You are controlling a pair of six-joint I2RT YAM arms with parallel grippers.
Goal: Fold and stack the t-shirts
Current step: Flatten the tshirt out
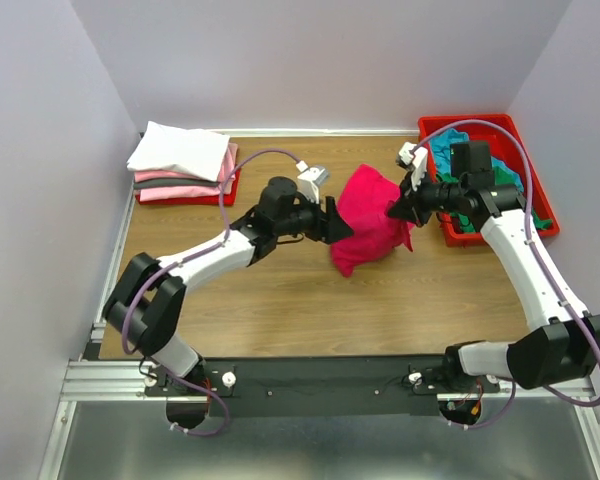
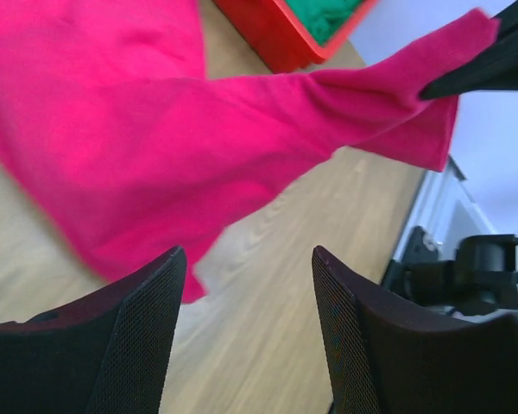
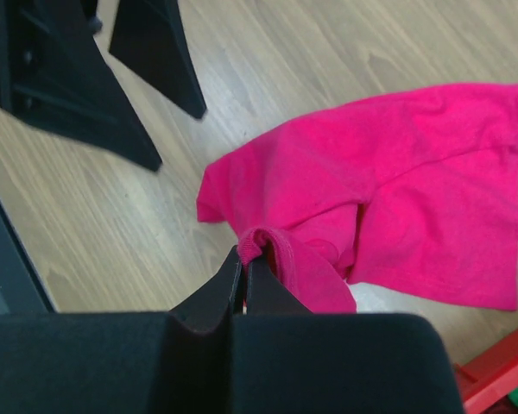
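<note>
The pink shirt (image 1: 365, 215) is soft, thin, light cloth with no stiffness of its own; it will sag and drape from whatever point holds it, and a single pinch only bunches it; it should not slip much between closed fingers, and nothing about it is fragile. Best taken by two spread points along one hem or at the shoulders, so that it hangs flat before it is laid down.

It is bright crimson-pink, plain and crumpled; one edge is gathered into a rolled fold, and the rest trails down onto the table (image 1: 280, 310) near the middle, nearer the far edge than the near one.

The right gripper (image 3: 243, 260) is clenched on that rolled edge and lifts it; the left gripper (image 2: 248, 259) stands released just beside the cloth, jaws apart with only bare wood between them.

Folded shirts (image 1: 180, 160), white, grey and pale pink, sit stacked on a red tray (image 1: 195, 198) at the far left corner; loose shirts (image 1: 448, 150), teal and green, lie in another tray (image 1: 500, 124) at the far right corner.
</note>
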